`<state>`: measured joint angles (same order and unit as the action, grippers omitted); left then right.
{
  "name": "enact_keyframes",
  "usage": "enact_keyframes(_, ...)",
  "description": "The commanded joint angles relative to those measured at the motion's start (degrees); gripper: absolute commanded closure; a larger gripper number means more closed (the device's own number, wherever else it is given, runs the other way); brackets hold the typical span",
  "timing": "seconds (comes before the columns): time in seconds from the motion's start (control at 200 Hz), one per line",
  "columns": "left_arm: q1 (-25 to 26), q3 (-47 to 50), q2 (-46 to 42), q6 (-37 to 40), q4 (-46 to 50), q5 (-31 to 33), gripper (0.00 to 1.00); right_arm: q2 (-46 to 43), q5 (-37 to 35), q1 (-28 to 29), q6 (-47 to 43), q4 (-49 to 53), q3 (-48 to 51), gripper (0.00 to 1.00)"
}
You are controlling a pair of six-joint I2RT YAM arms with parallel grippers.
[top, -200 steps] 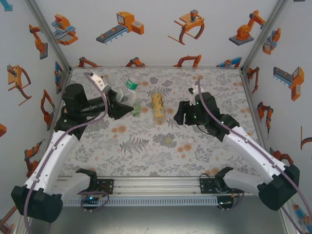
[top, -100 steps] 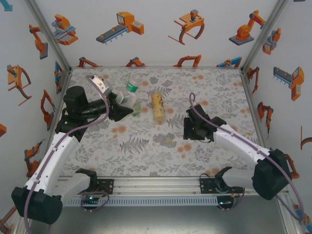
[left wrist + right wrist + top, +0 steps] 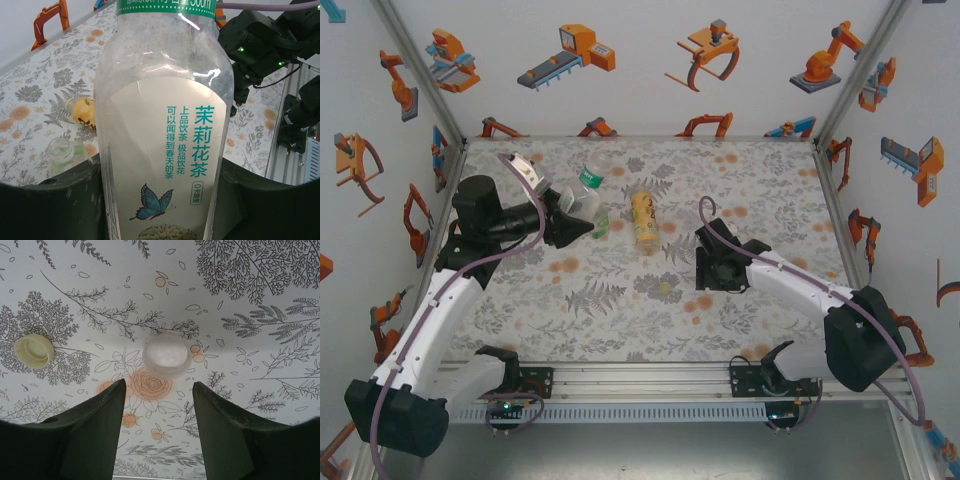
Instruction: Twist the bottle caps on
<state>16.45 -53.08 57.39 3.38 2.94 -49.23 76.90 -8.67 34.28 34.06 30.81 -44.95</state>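
Barely started, I'd say — left gripper (image 3: 570,222) clamps the clear bottle (image 3: 165,125) above the tabletop's (image 3: 620,310) left side, right gripper (image 3: 159,386) hangs part-open over a white cap (image 3: 166,354) lying mid-tabletop, none visibly screwed on.

**Q:** Which item carries legible print?

**A:** The clear bottle (image 3: 160,125), on its white label (image 3: 145,150). Reference mark: the printed butterfly (image 3: 152,204).

**Q:** Where is each text relative to the butterfly?

**A:**
- Above and to the right: large green vertical characters, 茉莉花茶.
- Directly above: two smaller vertical columns, 上品饮茶 极品饮花 and 可以闻得到春天的茶.
- Just to the right: a small outlined box beginning with 0. The remaining characters are too small to read.
- Far above: the green band (image 3: 165,7), with characters cut off at the edge, ending in 500ml.

**Q:** And the yellow bottle (image 3: 643,220)?

**A:** Its print is too small to read.
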Motion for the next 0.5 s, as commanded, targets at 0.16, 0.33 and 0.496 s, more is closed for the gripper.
enact_keyframes(0.16, -0.32, -0.67, 0.71, -0.51, -1.38, -0.78, 1.00, 2.27, -3.04, 0.30, -1.14, -3.21, 0.34, 0.46)
enact_keyframes(0.33, -0.28, -0.83, 0.88, -0.47, -1.24, -0.86, 1.00, 3.90, -3.90, 0.26, -1.94, -3.46, -0.05, 0.46)
enact_keyframes(0.496, -0.28, -1.13, 0.98, -0.04, -0.40, -0.84, 1.00, 4.79, -3.10, 0.26, -2.22, -4.26, 0.21, 0.46)
